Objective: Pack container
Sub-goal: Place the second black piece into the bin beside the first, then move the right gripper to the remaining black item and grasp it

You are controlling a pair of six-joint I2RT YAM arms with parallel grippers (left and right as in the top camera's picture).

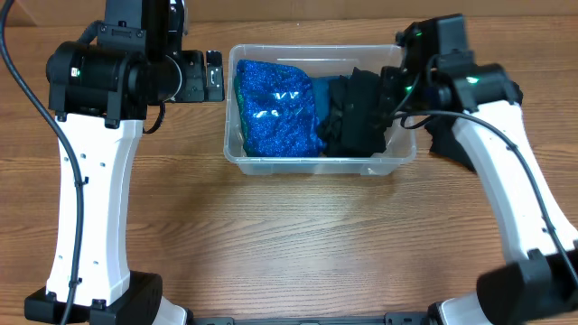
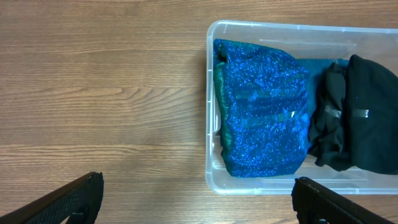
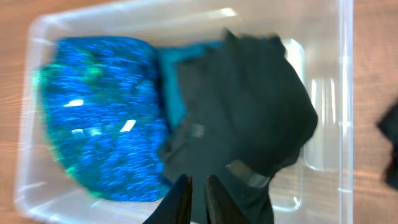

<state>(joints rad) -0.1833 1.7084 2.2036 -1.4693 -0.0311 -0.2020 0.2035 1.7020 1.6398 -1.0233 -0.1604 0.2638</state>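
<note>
The clear plastic container (image 1: 316,168) stands at the back middle of the table. In it lie a sparkly blue cloth (image 1: 275,108) on the left, a teal cloth (image 1: 323,90) in the middle and a black garment (image 1: 357,117) on the right. My left gripper (image 1: 215,77) is open and empty, just outside the container's left wall (image 2: 209,112). Its fingers (image 2: 198,199) are spread wide. My right gripper (image 3: 198,199) hovers over the black garment (image 3: 249,106) with its fingers nearly together and nothing between them.
Another dark cloth (image 1: 442,140) lies on the wooden table right of the container, under the right arm; it also shows in the right wrist view (image 3: 390,146). Both arm bases stand at the front corners.
</note>
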